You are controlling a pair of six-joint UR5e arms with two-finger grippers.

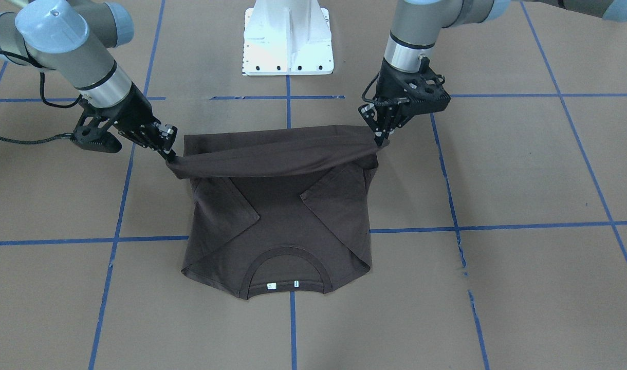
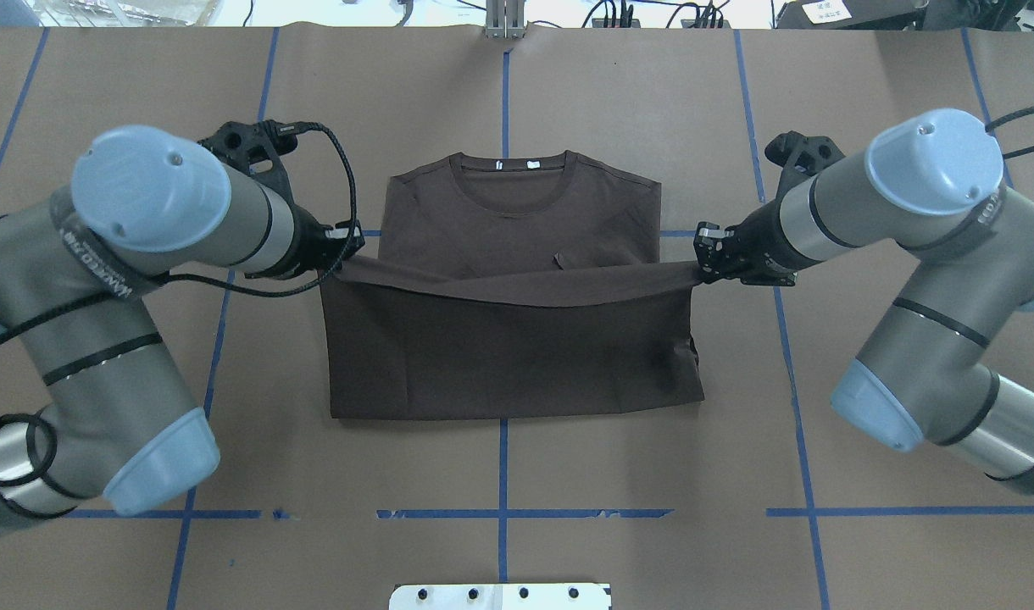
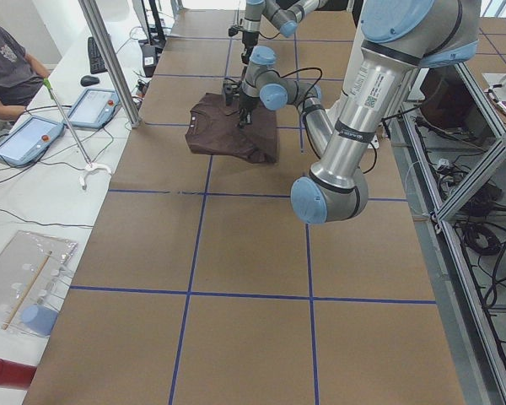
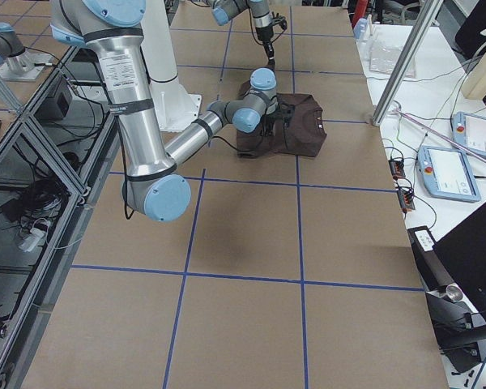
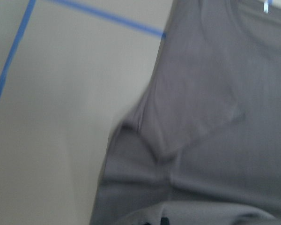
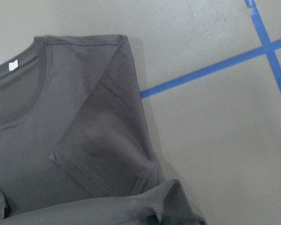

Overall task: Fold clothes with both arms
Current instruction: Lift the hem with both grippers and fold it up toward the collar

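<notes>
Dark brown T-shirt [image 2: 517,364] lies flat at the centre of the table [image 2: 890,76], collar [image 2: 513,169] away from the robot and sleeves [image 1: 226,205] folded inward. Its hem [image 2: 517,288] is raised and stretched taut above the body. The left gripper [image 2: 341,264] pinches one hem corner and the right gripper [image 2: 702,269] the other, fingers pressed together on the cloth. Blue tape lines [image 2: 502,474] grid the table.
</notes>
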